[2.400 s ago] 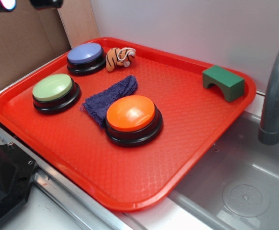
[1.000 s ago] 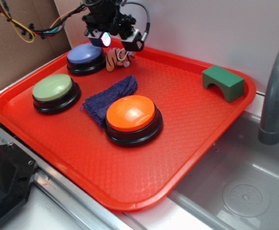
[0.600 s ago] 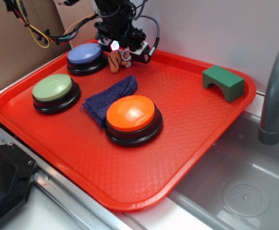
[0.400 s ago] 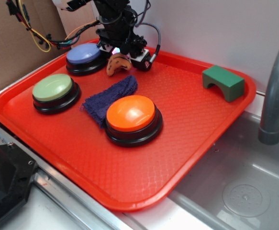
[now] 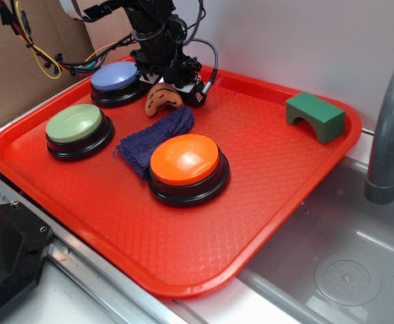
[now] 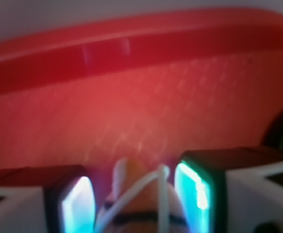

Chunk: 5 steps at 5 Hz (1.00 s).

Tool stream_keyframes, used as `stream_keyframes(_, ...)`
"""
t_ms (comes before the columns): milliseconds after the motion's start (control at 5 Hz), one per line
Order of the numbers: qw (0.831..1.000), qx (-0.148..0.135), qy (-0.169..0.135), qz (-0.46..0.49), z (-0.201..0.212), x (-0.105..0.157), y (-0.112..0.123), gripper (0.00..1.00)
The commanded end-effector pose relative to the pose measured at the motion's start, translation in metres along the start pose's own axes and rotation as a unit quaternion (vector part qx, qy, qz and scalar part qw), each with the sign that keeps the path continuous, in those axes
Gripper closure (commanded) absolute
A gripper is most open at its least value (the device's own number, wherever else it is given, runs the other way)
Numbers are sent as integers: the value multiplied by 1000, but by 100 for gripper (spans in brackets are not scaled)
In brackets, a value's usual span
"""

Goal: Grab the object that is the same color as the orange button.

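Reaching down at the far left of the red tray point(image 5: 264, 202), the tool point(image 5: 164, 86) is lowered onto the orange plush tiger point(image 5: 161, 98), which lies on the tray floor just right of the blue-purple button point(image 5: 115, 76) and just beyond the dark blue cloth point(image 5: 157, 135). In the wrist view the 2 fingers point(image 6: 75, 201) stand on either side of the tiger point(image 6: 131, 187), close against it, with a white cord running across it. Judgement: the tool is clenched on the tiger or very nearly so; firm contact on both sides cannot be confirmed through the blur. The tiger appears to rest on the tray, tilted, orange, black-striped side showing. The orange button point(image 5: 184, 160) sits near centre, untouched. Selection and approach are done; securing the hold and lifting clear are left.
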State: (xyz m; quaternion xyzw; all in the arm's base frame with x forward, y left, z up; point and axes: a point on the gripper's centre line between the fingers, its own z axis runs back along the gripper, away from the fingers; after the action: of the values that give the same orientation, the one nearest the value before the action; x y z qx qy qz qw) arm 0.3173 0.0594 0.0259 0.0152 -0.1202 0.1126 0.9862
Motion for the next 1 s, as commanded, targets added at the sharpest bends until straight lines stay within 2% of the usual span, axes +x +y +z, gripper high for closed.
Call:
stream_keyframes(0, 995, 11, -38, 94, 53, 10, 0, 100)
stream_keyframes(200, 983, -21, -26, 182, 96, 1, 1, 100)
stream_keyframes(400, 969, -7, 2, 245, 132, -9, -7, 100)
stream_keyframes(600, 957, -35, 45, 283, 166, -32, -12, 100)
stream_keyframes(800, 956, -64, 37, 283, 187, -57, -12, 100)
